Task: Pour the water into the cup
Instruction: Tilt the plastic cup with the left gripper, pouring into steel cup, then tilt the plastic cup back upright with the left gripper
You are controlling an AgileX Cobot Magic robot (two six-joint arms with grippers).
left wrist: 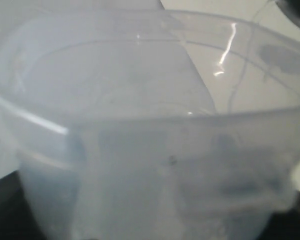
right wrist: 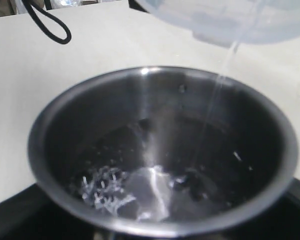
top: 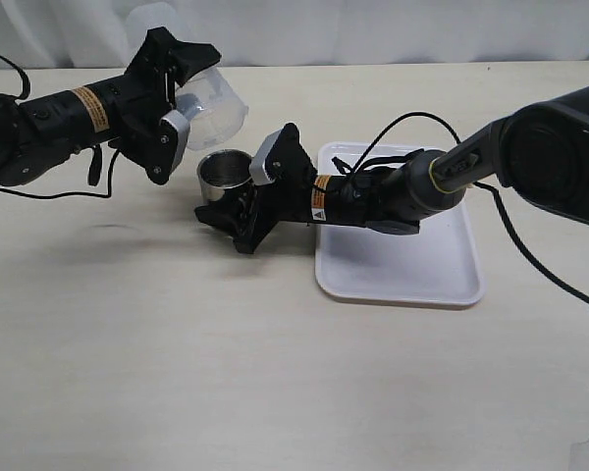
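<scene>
The steel cup (top: 223,175) stands upright on the table just left of the tray. My right gripper (top: 228,196) is shut on it from the tray side. In the right wrist view the cup (right wrist: 65,125) fills the frame, with water (right wrist: 155,187) lying in its dark bottom. My left gripper (top: 189,113) is shut on a translucent plastic beaker (top: 214,106), tipped over the cup with its lip pointing down. A thin stream of water (right wrist: 217,87) falls from the beaker's lip (right wrist: 225,22) into the cup. The left fingers show on either side of the beaker in the left wrist view.
A white tray (top: 442,270) lies on the table under the right arm. A black cable (right wrist: 50,27) loops over the table beyond the cup. Another cable (top: 39,191) trails from the left arm at the left edge.
</scene>
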